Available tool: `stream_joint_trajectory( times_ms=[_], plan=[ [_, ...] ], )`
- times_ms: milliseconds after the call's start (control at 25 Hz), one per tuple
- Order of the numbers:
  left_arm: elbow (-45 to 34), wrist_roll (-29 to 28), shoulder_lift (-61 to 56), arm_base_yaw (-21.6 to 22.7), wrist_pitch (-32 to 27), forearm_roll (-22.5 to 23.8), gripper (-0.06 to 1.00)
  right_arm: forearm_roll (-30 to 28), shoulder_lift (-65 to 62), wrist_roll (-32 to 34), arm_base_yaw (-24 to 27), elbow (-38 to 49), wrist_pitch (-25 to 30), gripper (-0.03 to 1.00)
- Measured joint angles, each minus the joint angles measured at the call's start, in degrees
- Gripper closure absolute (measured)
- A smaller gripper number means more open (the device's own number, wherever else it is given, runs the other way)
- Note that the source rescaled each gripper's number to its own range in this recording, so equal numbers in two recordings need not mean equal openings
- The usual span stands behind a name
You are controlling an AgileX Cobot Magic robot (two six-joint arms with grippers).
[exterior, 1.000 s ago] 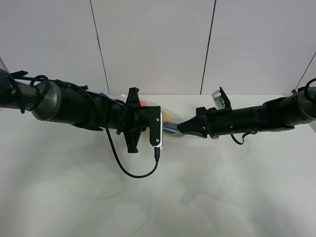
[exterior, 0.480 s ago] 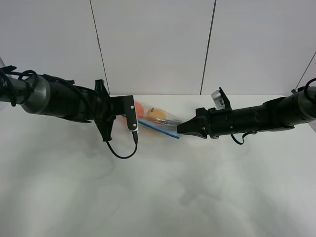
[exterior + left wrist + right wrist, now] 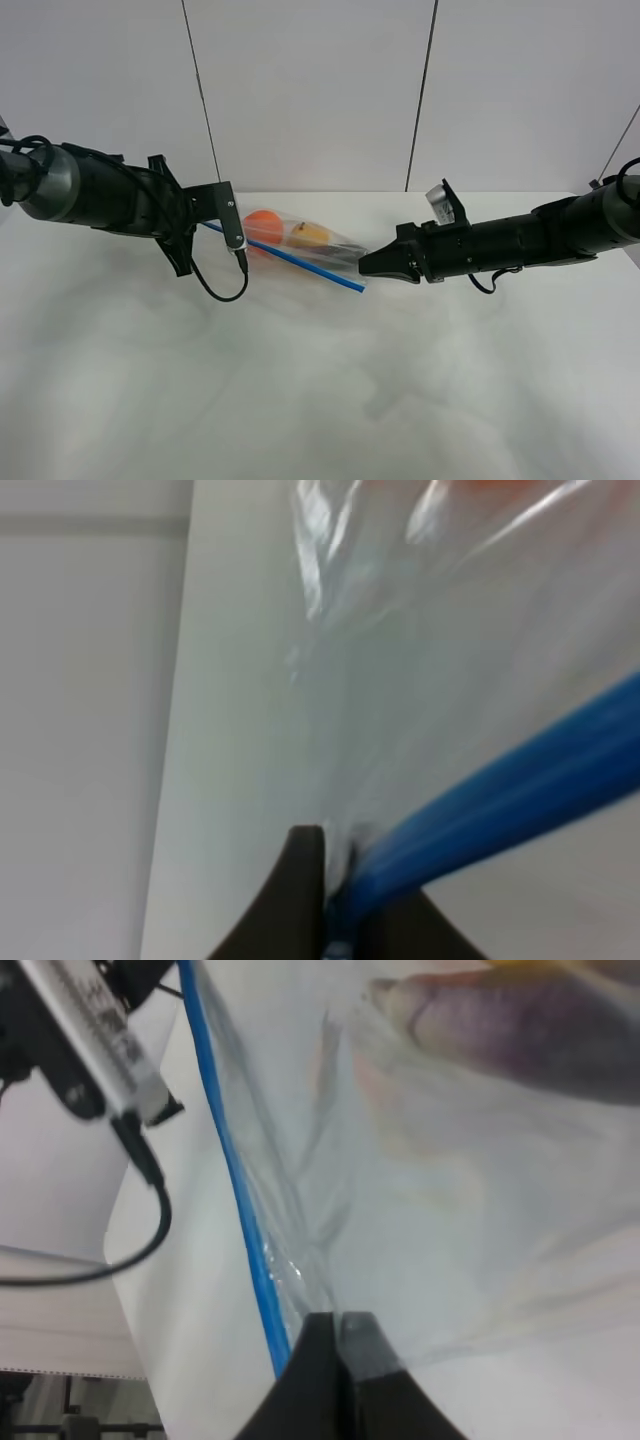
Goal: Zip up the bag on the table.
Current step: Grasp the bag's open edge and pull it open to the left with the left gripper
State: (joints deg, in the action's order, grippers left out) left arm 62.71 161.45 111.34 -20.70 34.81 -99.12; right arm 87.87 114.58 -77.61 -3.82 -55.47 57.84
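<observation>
The bag (image 3: 300, 240) is stretching between the two claws over the bench (image 3: 320, 400). The right claw (image 3: 338, 1335) is pinching its clear corner, just beside the blue zipper strip (image 3: 300, 262). The left claw (image 3: 338, 900) is squeezing the strip's opposite end. The sealing pass is looking nearly finished, though I cannot tell whether the strip is sealing along its whole length.

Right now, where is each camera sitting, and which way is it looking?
High camera: up off the arms, looking forward and down at the table, the bag and both black arms.
Left wrist camera: on the left arm, looking along the left gripper, shut on the blue zipper strip.
Right wrist camera: on the right arm, looking along the right gripper, pinching the bag's corner.
All share the bag's blue strip.
</observation>
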Motion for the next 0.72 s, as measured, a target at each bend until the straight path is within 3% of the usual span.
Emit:
stream_joint_trajectory(
  times_ms=[520, 720],
  plan=[
    [0.00, -2.11, -2.08, 2.00, -0.93, -0.28, 0.94, 0.50, -0.05, -0.06, -0.18, -0.19, 0.50, 0.97],
    [0.00, -5.73, -3.24, 3.43, 2.35, -0.28, 0.76, -1.12, -0.11, -0.21, 0.24, -0.14, -0.91, 0.97]
  ],
)
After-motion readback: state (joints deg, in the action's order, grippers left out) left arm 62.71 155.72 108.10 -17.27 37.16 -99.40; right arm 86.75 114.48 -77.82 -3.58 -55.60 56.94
